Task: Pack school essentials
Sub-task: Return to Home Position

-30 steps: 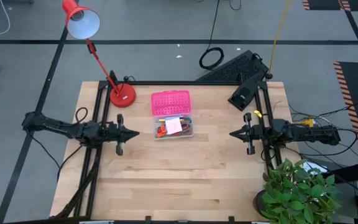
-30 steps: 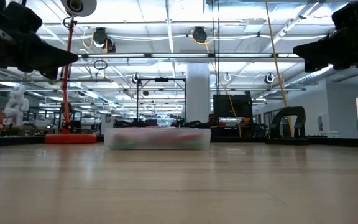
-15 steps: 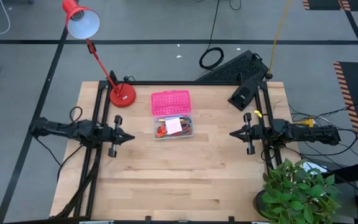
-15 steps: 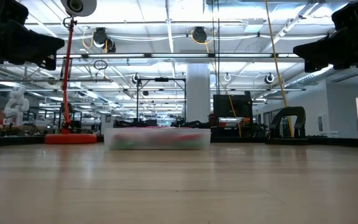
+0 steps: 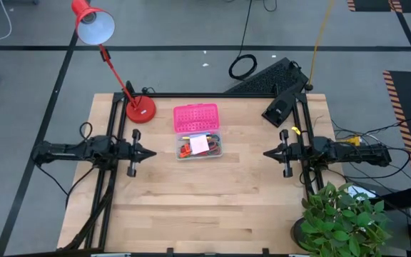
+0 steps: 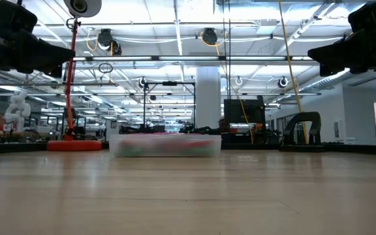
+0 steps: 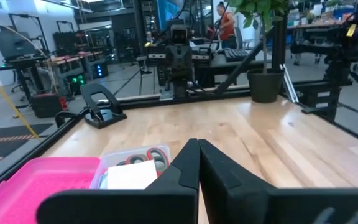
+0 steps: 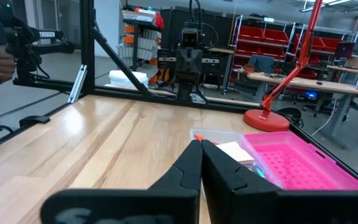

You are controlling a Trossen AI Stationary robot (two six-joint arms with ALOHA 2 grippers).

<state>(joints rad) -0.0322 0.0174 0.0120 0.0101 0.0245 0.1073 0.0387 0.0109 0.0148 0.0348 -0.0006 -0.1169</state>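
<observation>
High view: left gripper [image 5: 143, 153] has pulled back from the clear box [image 5: 199, 145], fingers closed and empty, like the right gripper [image 5: 271, 153]. School essentials [image 5: 197, 145] all sit inside the box, so packing looks done.

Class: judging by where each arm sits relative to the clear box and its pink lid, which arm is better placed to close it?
Probably the left. Its shut end effector hovers nearer the box and lid; the right end effector, also shut, sits farther across the table.

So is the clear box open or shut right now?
Open. The pink lid lies flat on the table beside the clear box, and the stationery inside shows uncovered from above.
</observation>
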